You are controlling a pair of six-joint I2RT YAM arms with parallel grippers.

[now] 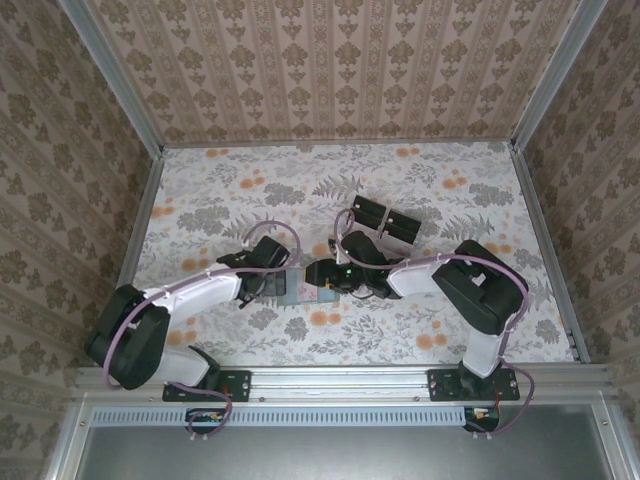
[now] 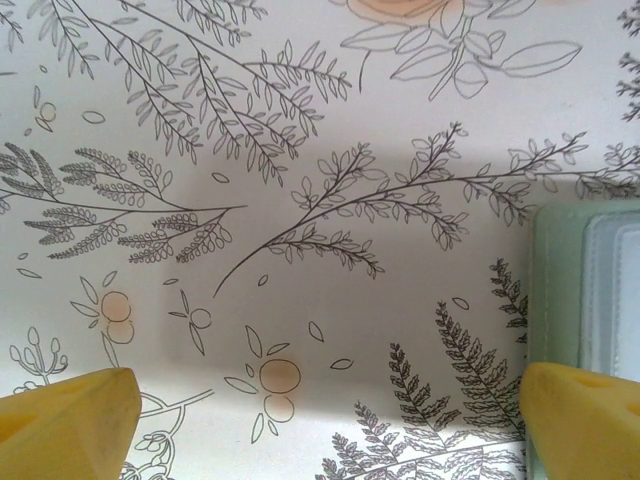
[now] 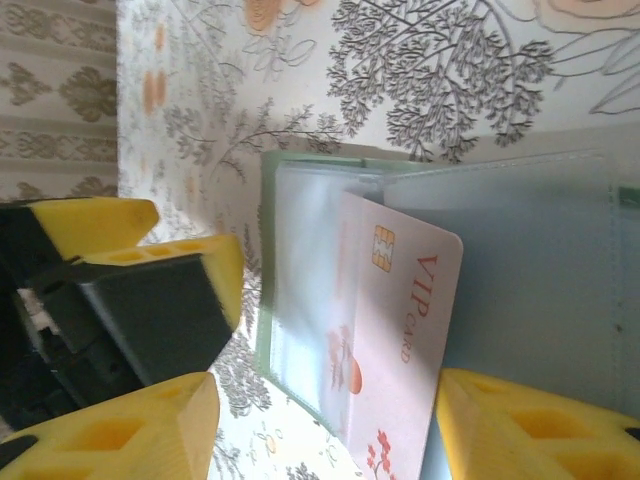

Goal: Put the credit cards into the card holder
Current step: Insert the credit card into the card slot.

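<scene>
Thin, stiff, slick whitish VIP card [image 3: 400, 330] on the dull-green sleeve [image 3: 520, 250] probably needs edge-pinching; right end effector [image 3: 325, 400] stands spread.

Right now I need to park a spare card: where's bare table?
Bare: floral cloth left of the clear plastic tray with black blocks, and the far-right corner. Crowded: the middle, where left pincer and right pincer flank the flat dull-green card holder.

White-and-black jointed left arm [image 1: 195, 288]: forearm runs toward 2 o'clock; its yellow-fingered left gripper [image 2: 320, 425] stands spread wide. White-and-black right arm [image 1: 430, 270]: forearm runs toward 9 o'clock; its yellow-fingered right gripper [image 3: 325, 430] stands parted.
</scene>
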